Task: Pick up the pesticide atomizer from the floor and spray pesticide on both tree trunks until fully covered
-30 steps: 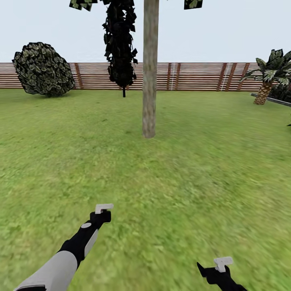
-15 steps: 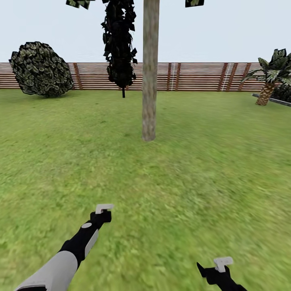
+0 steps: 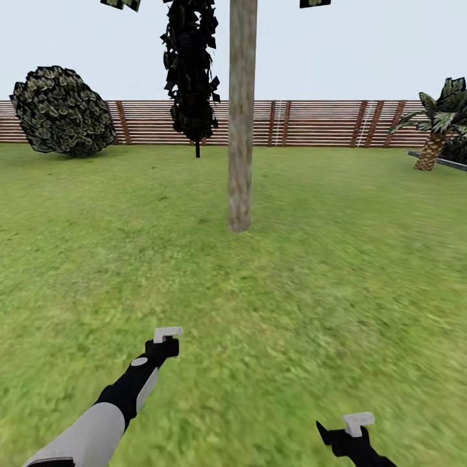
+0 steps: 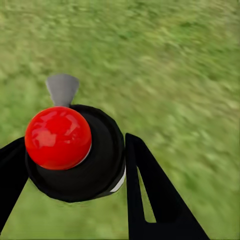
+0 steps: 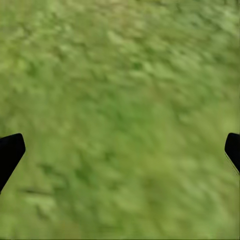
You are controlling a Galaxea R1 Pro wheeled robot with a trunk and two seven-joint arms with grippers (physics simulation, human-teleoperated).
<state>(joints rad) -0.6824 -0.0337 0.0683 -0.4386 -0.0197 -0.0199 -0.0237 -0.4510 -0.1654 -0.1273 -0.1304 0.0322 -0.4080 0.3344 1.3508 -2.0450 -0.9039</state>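
Step in hand, by the look of it: closing on the tree trunk (image 3: 240,130) with the pesticide atomizer (image 4: 75,150) already carried. Seen in the left wrist view: the bottle's red top and dark round body sitting between the 2 black fingers (image 4: 150,195) of the left pincer (image 3: 166,335), closed around the bottle, grey nozzle pointing away over the grass. Seen in the right wrist view: right pincer (image 3: 355,425) spread wide, 2 black tips at opposite edges, nothing between them but lawn (image 3: 337,272).

Placed against the trunk: left pincer low and well short of its base, slightly to the left of it; right pincer lower and off to the right. Beyond the trunk: brown slat fence (image 3: 311,122), a slim dark tree (image 3: 191,78) just left of it, a round bush (image 3: 61,111) far left, a small palm (image 3: 438,126) far right.

To do this well, probably:
- Roll straight on, trunk kept centred, stopping near enough for spray to reach.
- Raise the left arm so the nozzle faces the bark squarely, not the ground.
- Sweep from base upward, then shift around the trunk for the hidden side.
- Keep the grip firm; a slipped bottle means a return to the grass.
- Leave the right arm clear of the spray line.

A second thick trunk cannot be picked out here.
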